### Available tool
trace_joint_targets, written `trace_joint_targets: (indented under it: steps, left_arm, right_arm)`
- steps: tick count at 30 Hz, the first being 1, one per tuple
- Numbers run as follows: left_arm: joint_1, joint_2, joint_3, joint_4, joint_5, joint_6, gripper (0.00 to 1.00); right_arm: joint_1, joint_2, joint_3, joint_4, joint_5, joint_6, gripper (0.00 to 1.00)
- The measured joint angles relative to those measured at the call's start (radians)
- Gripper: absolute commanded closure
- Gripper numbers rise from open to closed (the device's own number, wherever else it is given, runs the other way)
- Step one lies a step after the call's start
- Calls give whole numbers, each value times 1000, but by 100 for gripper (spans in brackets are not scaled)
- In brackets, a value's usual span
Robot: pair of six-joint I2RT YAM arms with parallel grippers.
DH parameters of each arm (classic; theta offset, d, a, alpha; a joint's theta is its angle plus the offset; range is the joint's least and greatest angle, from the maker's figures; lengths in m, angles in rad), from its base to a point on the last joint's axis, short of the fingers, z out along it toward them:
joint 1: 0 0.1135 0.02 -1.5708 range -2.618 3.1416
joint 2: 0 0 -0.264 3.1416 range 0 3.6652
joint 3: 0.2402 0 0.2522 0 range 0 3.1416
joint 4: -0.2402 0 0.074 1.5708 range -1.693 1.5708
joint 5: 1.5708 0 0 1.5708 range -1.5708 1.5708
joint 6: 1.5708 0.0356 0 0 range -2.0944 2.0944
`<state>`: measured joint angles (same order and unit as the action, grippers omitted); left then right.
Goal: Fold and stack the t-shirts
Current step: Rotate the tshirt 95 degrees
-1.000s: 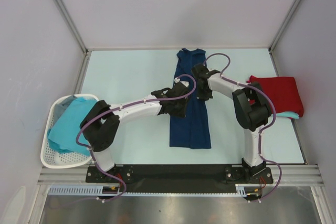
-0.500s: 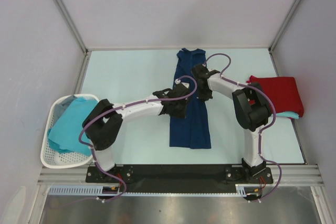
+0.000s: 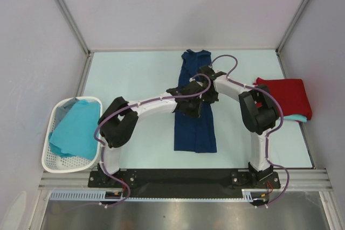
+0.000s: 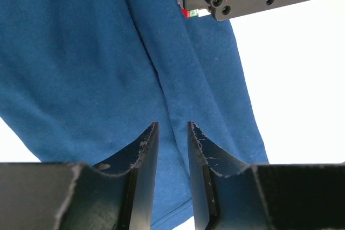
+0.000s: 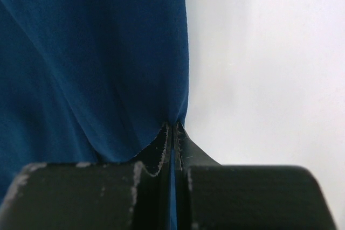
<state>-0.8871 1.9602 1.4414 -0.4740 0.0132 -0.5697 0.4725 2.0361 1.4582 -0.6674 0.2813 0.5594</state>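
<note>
Right wrist view: pinching edge of navy t-shirt [image 5: 91, 52] tight with right gripper [image 5: 173, 129]; hovering left gripper [image 4: 172, 133] part-open, empty, above it. May lose thin pinch, skewing fold.

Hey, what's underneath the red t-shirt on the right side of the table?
A turquoise t-shirt lies under the red t-shirt; only its near edge peeks out. The rest is covered, so whether anything else lies beneath cannot be seen.
</note>
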Motion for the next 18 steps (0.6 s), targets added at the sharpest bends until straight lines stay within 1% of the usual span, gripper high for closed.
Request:
trace_joint_targets:
  steps: [10, 14, 18]
  left_arm:
    - [2, 27, 5, 16, 38, -5, 68]
    - [-13, 16, -44, 43, 48, 6, 68]
    - [-37, -31, -118, 47, 50, 23, 68]
  right_arm:
    - [-12, 4, 6, -8, -20, 9, 100]
    - [-18, 10, 16, -18, -32, 9, 100]
    - [-19, 18, 31, -34, -35, 9, 100]
